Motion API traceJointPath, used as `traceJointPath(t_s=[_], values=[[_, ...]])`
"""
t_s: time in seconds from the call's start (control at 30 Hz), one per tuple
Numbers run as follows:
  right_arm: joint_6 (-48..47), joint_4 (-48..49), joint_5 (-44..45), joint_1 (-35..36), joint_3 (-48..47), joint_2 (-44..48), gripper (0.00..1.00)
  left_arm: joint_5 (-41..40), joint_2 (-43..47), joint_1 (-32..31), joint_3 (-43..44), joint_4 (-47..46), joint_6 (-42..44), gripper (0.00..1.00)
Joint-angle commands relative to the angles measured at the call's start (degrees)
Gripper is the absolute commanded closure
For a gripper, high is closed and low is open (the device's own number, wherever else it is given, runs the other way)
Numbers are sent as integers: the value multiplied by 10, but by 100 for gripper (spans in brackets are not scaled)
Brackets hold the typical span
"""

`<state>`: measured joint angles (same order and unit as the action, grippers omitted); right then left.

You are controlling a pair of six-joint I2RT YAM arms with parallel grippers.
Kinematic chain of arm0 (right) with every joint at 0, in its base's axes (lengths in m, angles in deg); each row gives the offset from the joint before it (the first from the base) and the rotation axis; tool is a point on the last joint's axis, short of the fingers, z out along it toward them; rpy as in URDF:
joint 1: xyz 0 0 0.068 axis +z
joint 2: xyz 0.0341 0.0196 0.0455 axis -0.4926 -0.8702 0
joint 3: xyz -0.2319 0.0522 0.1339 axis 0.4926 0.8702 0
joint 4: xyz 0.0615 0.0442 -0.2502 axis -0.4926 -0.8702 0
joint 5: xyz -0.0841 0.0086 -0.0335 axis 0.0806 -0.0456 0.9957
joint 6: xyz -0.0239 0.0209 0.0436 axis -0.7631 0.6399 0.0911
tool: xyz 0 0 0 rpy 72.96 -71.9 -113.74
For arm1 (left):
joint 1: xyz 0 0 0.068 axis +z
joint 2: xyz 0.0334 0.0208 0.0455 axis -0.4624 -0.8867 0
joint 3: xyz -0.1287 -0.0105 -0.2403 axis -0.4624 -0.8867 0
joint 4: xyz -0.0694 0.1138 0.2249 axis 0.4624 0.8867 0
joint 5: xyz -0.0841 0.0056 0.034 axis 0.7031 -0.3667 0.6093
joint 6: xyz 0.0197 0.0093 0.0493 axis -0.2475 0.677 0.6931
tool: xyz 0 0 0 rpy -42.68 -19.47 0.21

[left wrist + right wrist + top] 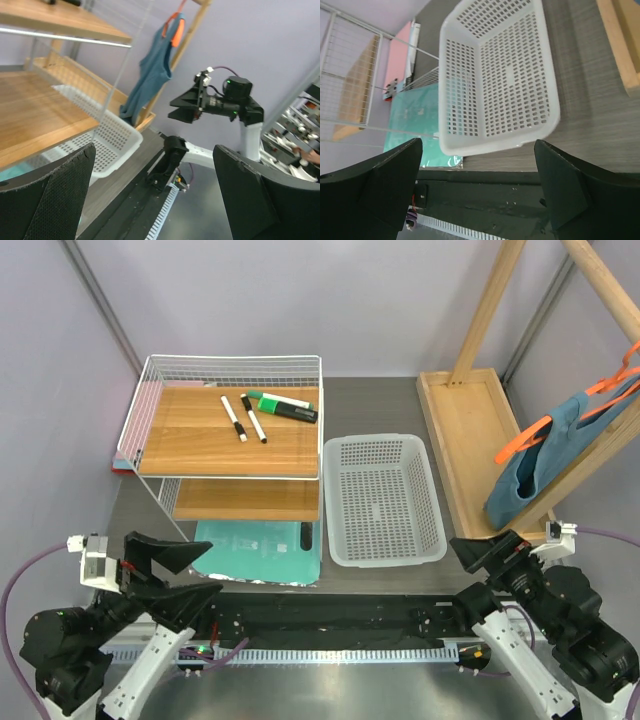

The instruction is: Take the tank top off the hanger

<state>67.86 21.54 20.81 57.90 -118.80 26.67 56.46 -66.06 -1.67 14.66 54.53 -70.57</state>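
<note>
Left end effector (213,571): fingers apart, holding nothing, high over the near tabletop (370,405) edge. The wire shelf (150,455) stands just beyond it.

Right end effector (457,568): fingers apart, holding nothing, near the white basket (385,555)'s near right corner. Open tabletop separates the basket from the wooden stand (470,430).

The tank top (520,475) hangs on the orange hanger (523,438) from the stand's slanted rail. It is beyond and to the right of the right end effector, and well apart from the left.
</note>
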Motion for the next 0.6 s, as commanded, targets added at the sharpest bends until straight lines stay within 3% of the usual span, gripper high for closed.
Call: traceJointPath(t_s=[0.0, 0.2, 0.33, 0.43, 0.57], values=[[-6, -28, 52, -2, -32, -24, 1, -98, 31, 2, 40, 111, 14, 0], [-37, -42, 81, -2, -83, -59, 1, -111, 22, 2, 99, 115, 10, 0], [-56, -10, 56, -1, -124, -52, 1, -129, -59, 2, 171, 183, 7, 0], [-78, 19, 35, 10, -144, -44, 1, -86, -106, 0, 201, 201, 19, 0], [-81, 12, 67, 27, -180, -61, 1, -38, -159, -1, 213, 144, 5, 0]])
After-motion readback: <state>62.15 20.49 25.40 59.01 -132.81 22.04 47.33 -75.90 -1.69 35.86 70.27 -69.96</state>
